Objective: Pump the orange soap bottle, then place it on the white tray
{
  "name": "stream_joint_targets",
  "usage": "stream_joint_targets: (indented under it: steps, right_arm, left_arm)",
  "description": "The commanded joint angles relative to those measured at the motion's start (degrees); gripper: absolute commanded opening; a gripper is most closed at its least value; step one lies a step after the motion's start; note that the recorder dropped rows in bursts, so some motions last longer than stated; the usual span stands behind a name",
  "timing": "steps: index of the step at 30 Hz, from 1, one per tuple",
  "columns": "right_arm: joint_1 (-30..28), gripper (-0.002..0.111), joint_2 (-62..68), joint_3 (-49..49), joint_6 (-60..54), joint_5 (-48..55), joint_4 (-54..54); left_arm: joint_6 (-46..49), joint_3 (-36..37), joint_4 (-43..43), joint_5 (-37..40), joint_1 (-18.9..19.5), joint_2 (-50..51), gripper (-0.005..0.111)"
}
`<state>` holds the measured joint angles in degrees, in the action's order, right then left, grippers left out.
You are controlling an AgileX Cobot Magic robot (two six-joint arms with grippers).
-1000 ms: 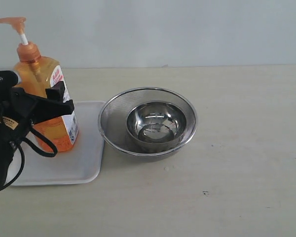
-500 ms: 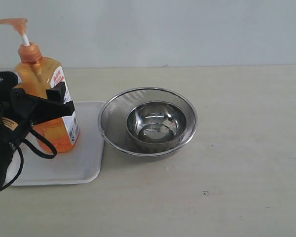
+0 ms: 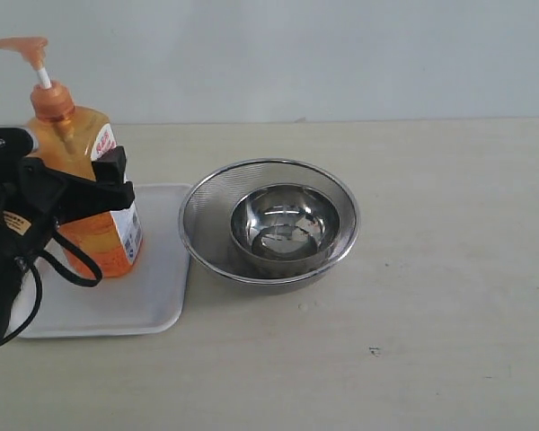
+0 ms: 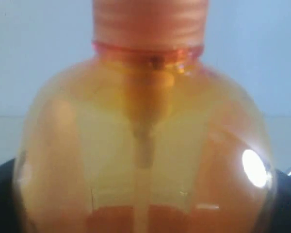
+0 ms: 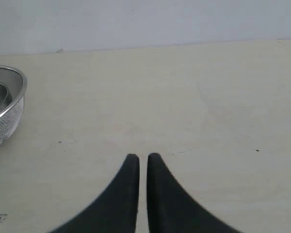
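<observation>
Over beige tabletop (image 3: 449,269) by pale wall (image 3: 341,54), right gripper (image 5: 142,158) pressed together, left gripper (image 3: 90,184) around orange soap bottle (image 3: 94,238), grip unclear.

The left arm (image 3: 2,269) is reaching in from the left side, and the left gripper (image 3: 76,180) is holding its jaws level and wide apart. The right gripper (image 5: 142,160) is pressing its two dark fingers (image 5: 128,179) together, with only a thin slit between them.

steel bowl (image 3: 285,224) inside mesh strainer (image 3: 203,226)
</observation>
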<state>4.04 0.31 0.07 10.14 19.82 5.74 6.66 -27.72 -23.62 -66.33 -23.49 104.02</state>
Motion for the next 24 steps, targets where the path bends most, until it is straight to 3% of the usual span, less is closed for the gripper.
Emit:
stream_joint_targets:
  steps: [1,12,18,24]
  right_arm:
    - [-0.1,0.003,-0.3,-0.1,-0.1,-0.5,0.2]
    - [-0.1,0.003,-0.3,-0.1,-0.1,0.1,0.2]
    - [-0.1,0.003,-0.3,-0.1,-0.1,0.1,0.2]
    - [-0.1,0.003,-0.3,-0.1,-0.1,0.1,0.2]
  left_arm:
    - [1.7,0.1,0.4,-0.7,-0.1,-0.7,0.106]
    - [5.8,1.4,-1.1,3.8,-0.1,-4.3,0.108]
    - [5.8,5.6,-1.0,5.0,-0.1,-12.2,0.108]
    - [5.8,9.9,-1.0,12.9,-0.1,-21.4,0.108]
